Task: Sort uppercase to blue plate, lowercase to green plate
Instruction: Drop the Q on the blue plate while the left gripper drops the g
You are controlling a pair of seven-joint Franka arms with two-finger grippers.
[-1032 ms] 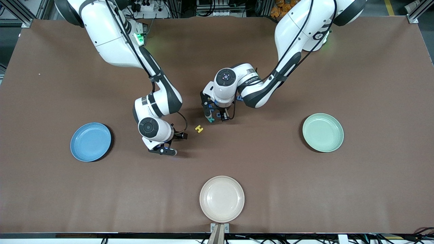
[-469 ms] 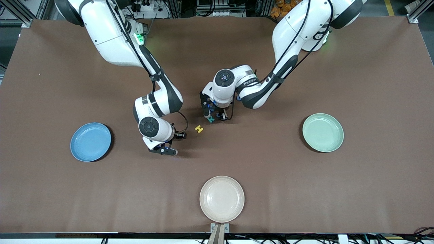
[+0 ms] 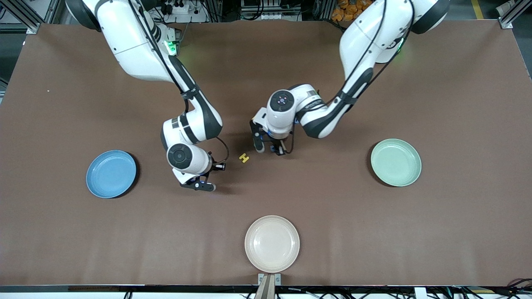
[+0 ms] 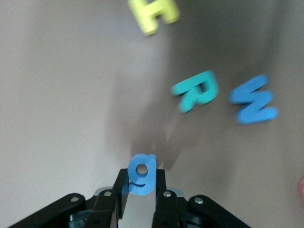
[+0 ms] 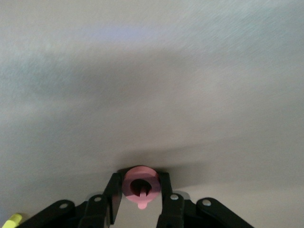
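Matt foam blue g (image 4: 141, 173); matt brown table (image 3: 374, 232).

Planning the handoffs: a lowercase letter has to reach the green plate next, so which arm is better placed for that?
The left arm. The left gripper is shut on the blue g, and its base stands at the green plate's end of the table. The right gripper holds the pink Q, beside the blue plate.

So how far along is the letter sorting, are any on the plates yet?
None yet: the blue plate and green plate hold nothing. In hand: the left gripper grips the blue g; the right gripper grips the pink Q. The yellow H, teal R and blue W lie on the table.
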